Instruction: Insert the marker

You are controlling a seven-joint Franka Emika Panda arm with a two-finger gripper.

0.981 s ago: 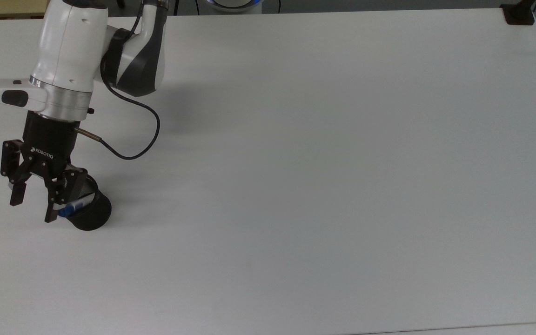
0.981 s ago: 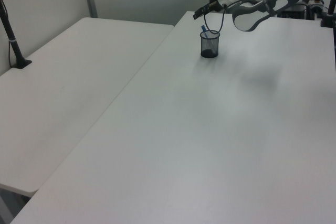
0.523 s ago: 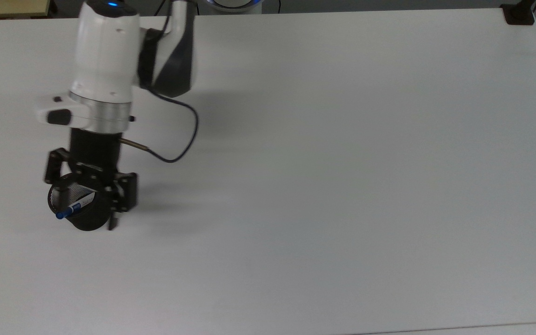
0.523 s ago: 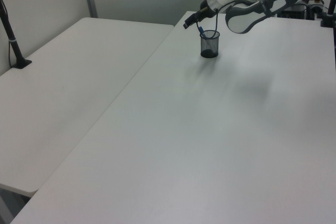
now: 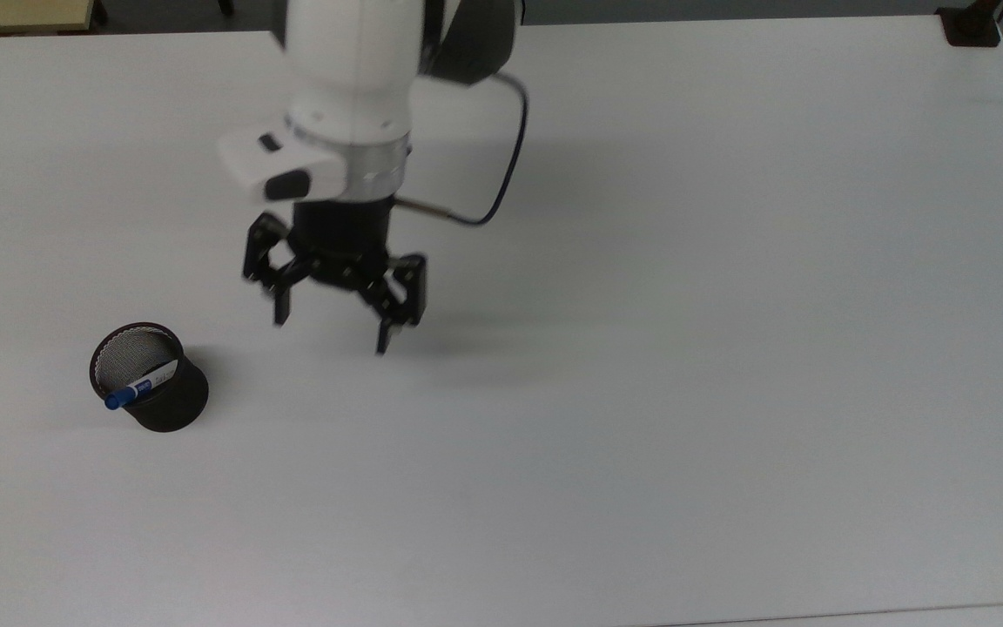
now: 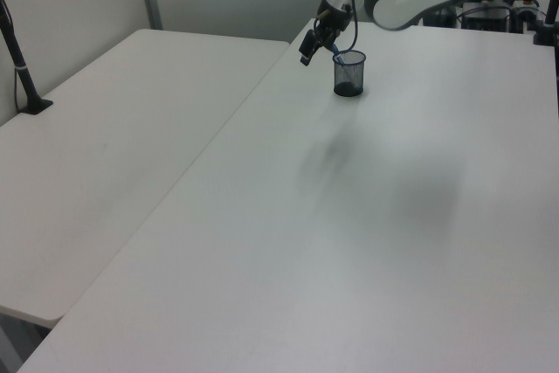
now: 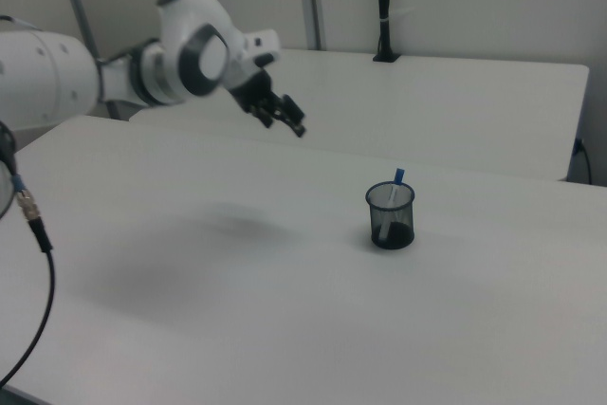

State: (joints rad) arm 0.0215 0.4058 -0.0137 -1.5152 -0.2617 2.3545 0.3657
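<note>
Top view: the marker (image 5: 141, 387) leans inside the black mesh cup (image 5: 153, 389) on the counter (image 5: 641, 348) — the gripper (image 5: 330, 335) hovers well apart, fingers spread, holding nothing.

You've got a big white table (image 5: 684, 348) here, and the one thing sitting directly on it is a black mesh cup (image 5: 153, 392), standing upright. In the top view it's off to the left of the gripper (image 5: 332, 335) and a bit lower, well apart from it.
</note>
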